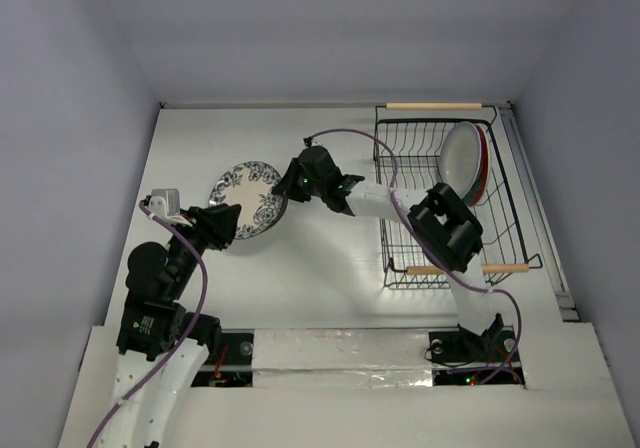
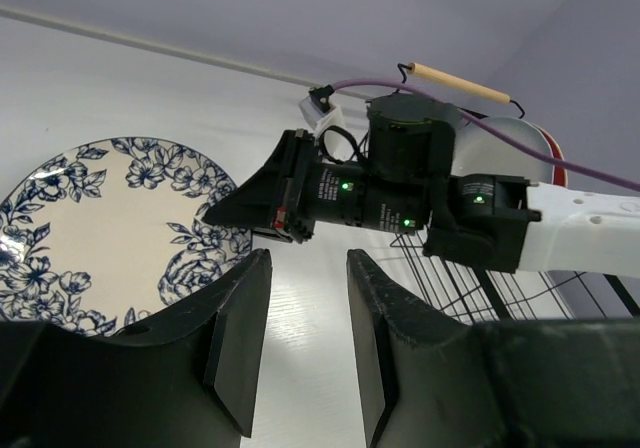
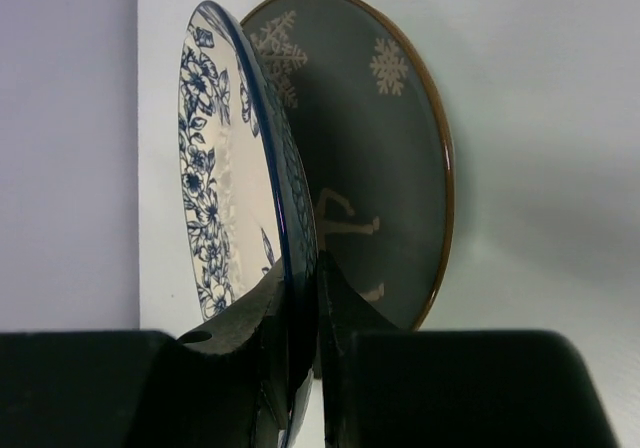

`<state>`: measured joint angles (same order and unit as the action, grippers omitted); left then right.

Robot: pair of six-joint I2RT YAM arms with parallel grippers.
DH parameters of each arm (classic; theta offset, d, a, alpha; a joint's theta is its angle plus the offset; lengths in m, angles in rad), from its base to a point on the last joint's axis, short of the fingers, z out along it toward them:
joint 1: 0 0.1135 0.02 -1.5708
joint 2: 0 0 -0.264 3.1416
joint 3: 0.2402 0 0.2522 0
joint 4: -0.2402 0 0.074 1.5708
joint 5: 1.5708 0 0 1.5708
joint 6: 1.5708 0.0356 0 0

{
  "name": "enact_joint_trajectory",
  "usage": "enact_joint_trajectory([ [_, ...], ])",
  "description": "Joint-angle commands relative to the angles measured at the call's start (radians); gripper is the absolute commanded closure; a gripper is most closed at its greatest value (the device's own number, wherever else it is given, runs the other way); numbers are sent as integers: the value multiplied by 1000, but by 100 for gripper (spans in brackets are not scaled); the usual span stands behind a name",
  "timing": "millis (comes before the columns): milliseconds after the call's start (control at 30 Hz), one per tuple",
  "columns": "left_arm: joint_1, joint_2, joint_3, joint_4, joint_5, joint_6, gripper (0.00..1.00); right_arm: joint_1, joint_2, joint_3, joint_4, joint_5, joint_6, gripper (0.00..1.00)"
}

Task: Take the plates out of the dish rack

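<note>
Well to the left of the black wire dish rack with light wooden rod handles point(image 1: 450, 198), the round white plate with blue floral pattern point(image 1: 245, 196) is held over the white table point(image 1: 330, 268). The right gripper point(image 1: 290, 181) reaches away from the rack and holds this plate by the rim on the side facing the rack. In the right wrist view its jaws are pressed together on the dark blue edge, and the plate shows nearly edge-on.

Just behind the floral plate in that view sits a round grey plate with a brown rim, pale snowflakes and a deer figure point(image 3: 380, 168). Whether the two plates touch cannot be told.

The left gripper point(image 1: 215, 223) is at the floral plate's side farthest from the rack, close to its rim. In the left wrist view its black fingers point(image 2: 240, 338) stand apart with nothing between them, pointing toward the right gripper.

Inside the rack, in the half far from the arm bases, two plates stand on edge and lean together: a plain pale round plate point(image 1: 460, 158), and behind it a red plate point(image 1: 484, 173), of which only the rim shows.
</note>
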<state>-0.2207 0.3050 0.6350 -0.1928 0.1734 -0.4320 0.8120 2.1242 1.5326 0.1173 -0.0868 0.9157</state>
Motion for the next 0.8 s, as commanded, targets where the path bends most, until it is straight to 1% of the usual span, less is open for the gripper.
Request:
enact_joint_trajectory([
  [0,6,6,8,30,5,1,67,4,3,101,212,-47,97,100],
  [67,6,6,8,30,6,1,66,4,23,106,203,-45,100,99],
  [133,6,6,6,30,8,2,66,4,28,101,200,-39,100,95],
  [233,6,6,5,32,8,1,66,4,33,90,179,-27,94,75],
  [267,6,6,6,32,9,1,66,4,34,90,147,-24,81,67],
  [333,6,6,5,33,9,1,66,4,28,77,128,-4,66,57],
  [367,6,6,6,32,9,1,66,4,23,55,113,7,48,50],
  [433,6,5,5,33,12,1,66,4,5,40,88,44,23,42],
  [467,6,5,5,35,14,2,66,4,0,37,58,54,-4,34],
  [533,6,5,6,33,14,1,66,4,-20,34,26,81,-35,28],
  [567,6,5,5,35,15,1,66,4,-26,37,-20,120,-72,22],
  [633,6,5,6,35,15,1,66,13,-35,66,-79,183,-115,18],
  [667,6,5,6,36,17,2,66,13,-43,78,-153,212,-164,14],
  [700,6,3,6,35,17,1,66,24,-49,104,-189,281,-190,13],
  [767,6,5,5,35,17,2,66,24,-69,121,-276,347,-233,12],
])
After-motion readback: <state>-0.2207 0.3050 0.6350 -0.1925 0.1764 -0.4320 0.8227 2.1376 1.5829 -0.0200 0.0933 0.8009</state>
